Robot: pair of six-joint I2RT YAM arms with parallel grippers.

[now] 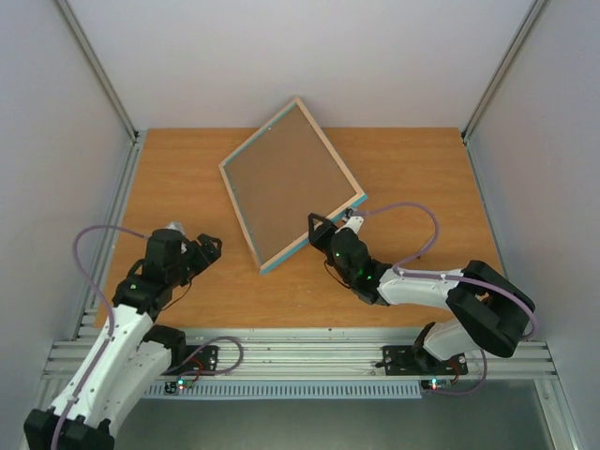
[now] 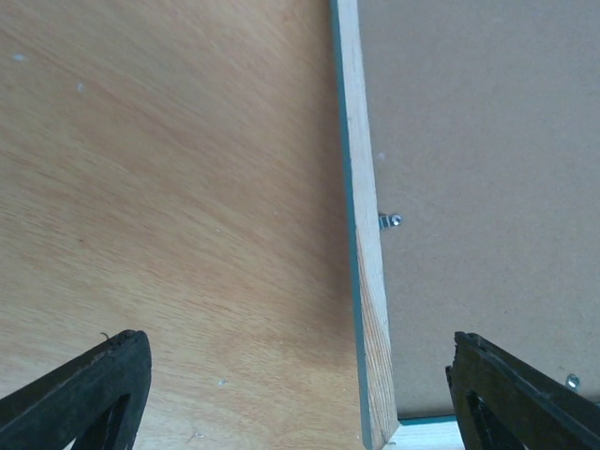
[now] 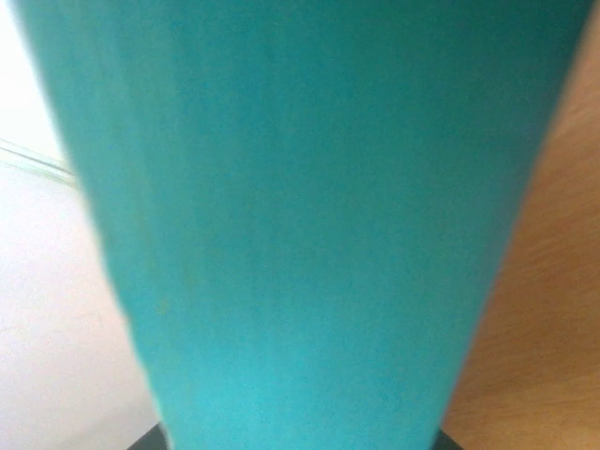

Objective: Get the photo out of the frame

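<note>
L arm bent at elbow, wrist low over bench (image 1: 403, 159) (image 2: 169, 187), pointing fwd-right. Left gripper (image 1: 202, 248) (image 2: 295, 342) wide open, holding nothing. Frame (image 1: 240, 216) (image 2: 361, 187) (image 3: 300, 225) corner sits just ahead btwn its fingers, nearer the right one, apart from both. R arm folds leftward, forearm low, wrist aimed at frame's near edge. Right gripper (image 1: 323, 228) narrow, clamped on that turquoise edge, which fills its wrist view. Frame is back-up and skewed, pale wood rim round brown backing board (image 1: 291, 183) (image 2: 478, 141). Small metal tab (image 2: 392, 221) ahead of left gripper, just inside rim.
</note>
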